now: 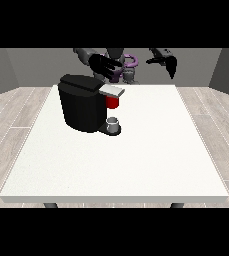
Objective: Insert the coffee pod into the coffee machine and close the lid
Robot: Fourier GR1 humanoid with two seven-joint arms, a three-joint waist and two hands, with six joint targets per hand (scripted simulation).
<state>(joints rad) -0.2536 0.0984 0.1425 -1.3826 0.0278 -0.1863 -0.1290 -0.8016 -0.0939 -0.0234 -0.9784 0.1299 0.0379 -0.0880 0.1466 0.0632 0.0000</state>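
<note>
- Plainly, the coffee machine stood on the white table, towards the robot's side, and everything else is placed from it.
- Something red, most likely the coffee pod, sat under the grey lid at the machine's front; a small grey cup stood on the base below it.
- The lid lay nearly flat over the red piece; whether it was fully shut could not be told.
- The hand at the view's left hovered just behind and above the machine, its fingers spread and straight, holding nothing.
- The hand at the view's right hung well off to the machine's side, raised above the table, with nothing in it; its fingers pointed downward, relaxed.
- Judging by this, closing the lid was the step in hand: the near hand would do best to come down flat on the lid's top, pressing straight down so the machine did not slide.
</note>
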